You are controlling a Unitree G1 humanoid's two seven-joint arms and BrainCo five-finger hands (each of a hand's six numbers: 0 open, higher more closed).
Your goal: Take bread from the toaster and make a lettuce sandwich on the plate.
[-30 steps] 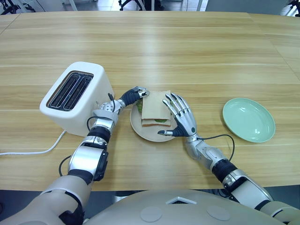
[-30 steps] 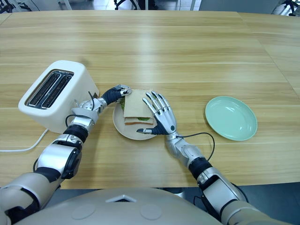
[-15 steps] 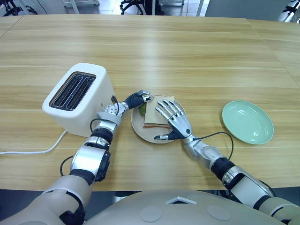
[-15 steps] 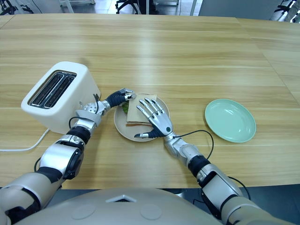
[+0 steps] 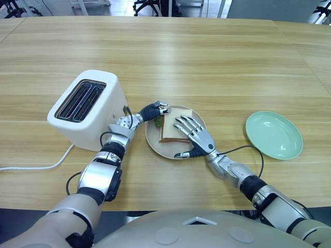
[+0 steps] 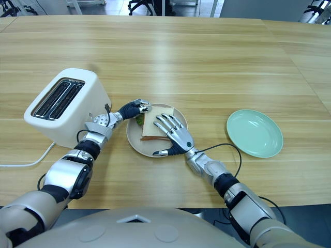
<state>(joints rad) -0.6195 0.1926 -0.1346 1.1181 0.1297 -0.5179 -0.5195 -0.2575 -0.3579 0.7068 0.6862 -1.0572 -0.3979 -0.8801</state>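
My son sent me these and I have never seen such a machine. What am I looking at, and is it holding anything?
It is a humanoid robot, filmed by a stereo camera on its head: the two pictures are its left and right eyes looking down at a wooden table. There stand a white toaster, a beige plate bearing a lettuce sandwich, and an empty green plate. The right hand is spread open over the sandwich, holding nothing. The left hand is at the sandwich's corner nearest the toaster; whether it grips is unclear.

An office: long wooden tables [image 5: 207, 62], wheeled chairs [image 5: 155, 6] behind.
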